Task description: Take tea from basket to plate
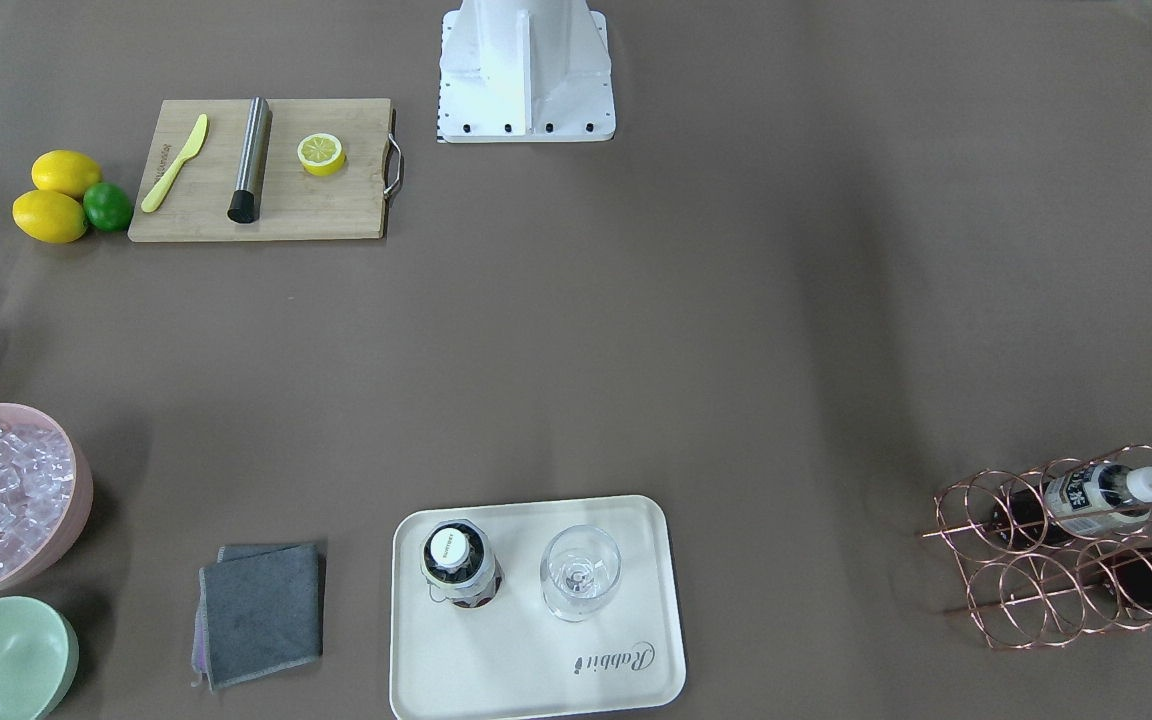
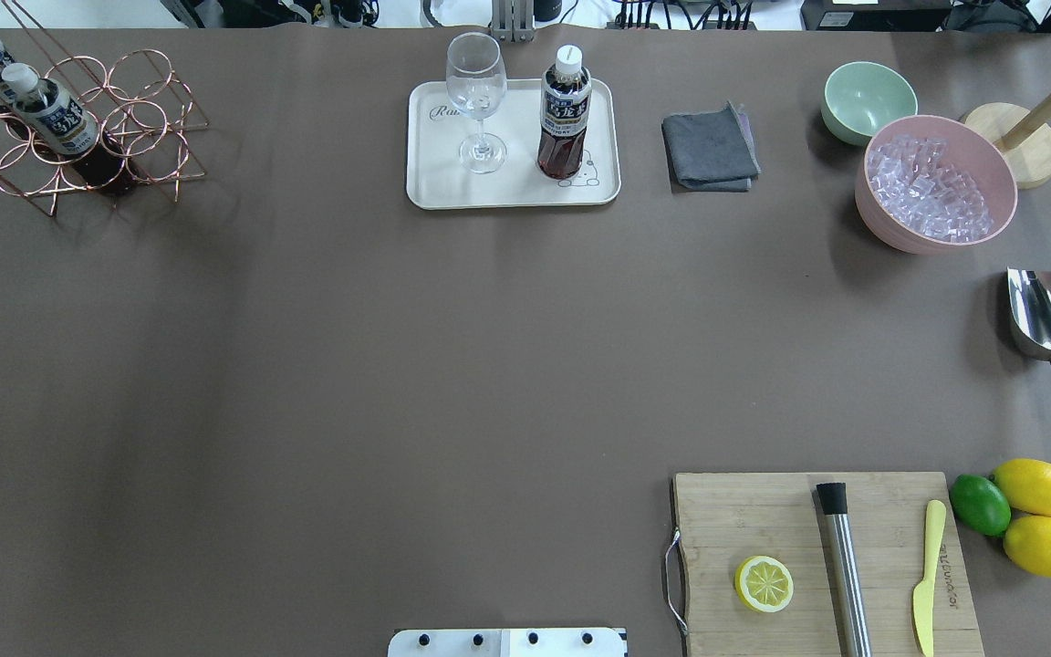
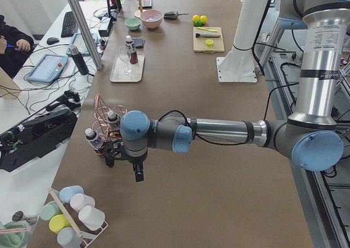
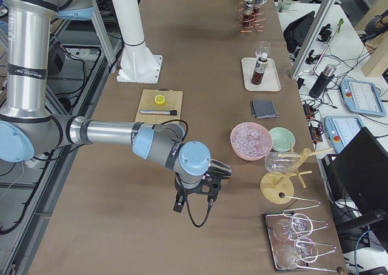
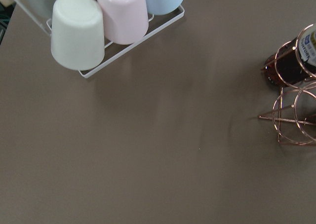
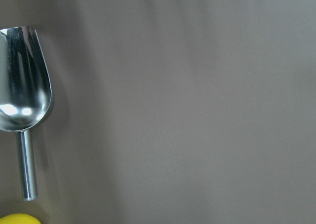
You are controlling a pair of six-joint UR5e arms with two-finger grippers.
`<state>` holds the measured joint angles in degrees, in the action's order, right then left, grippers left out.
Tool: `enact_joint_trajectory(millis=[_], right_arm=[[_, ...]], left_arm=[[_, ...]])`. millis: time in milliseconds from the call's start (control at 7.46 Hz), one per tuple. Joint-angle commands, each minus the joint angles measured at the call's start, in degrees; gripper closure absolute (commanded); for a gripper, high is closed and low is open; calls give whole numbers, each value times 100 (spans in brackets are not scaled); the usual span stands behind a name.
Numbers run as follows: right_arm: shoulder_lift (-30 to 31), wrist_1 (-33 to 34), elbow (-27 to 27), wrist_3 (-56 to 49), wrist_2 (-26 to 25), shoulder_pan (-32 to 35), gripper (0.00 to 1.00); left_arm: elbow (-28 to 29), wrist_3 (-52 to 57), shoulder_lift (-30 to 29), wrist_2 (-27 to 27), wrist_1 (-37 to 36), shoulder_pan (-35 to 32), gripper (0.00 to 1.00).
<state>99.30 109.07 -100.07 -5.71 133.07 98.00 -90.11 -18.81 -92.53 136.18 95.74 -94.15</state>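
Standing upright on the plate (image 2: pixel 434 187): one tea bottle (image 2: pixel 565 114), white cap on, at the plate's right end in the overhead view. Stemmed glass (image 2: pixel 476 100) just beside it on the same plate, not touching. Basket (image 2: pixel 147 119) sits well apart at the table's far left corner, with two other bottles (image 2: pixel 51 114) leaning tilted in its rings. Left gripper (image 3: pixel 124 159) hangs over the table near the basket, nothing seen in it; the claw is apart. Right gripper (image 4: pixel 206 189) hangs over the table near the pink ice bowl (image 4: pixel 250 140); its claw is apart too. Metal scoop (image 6: pixel 22 86) lies below the right wrist camera.
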Motion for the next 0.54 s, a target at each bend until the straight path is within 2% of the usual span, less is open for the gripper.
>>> enact_joint_trajectory(millis=[0,402], right_arm=[[1,0,5,0,9,0,0],[10,0,5,0,9,0,0]], left_arm=[[194,-18,77,181,-21,106,2],[222,-61,59,181,-21,325,2]])
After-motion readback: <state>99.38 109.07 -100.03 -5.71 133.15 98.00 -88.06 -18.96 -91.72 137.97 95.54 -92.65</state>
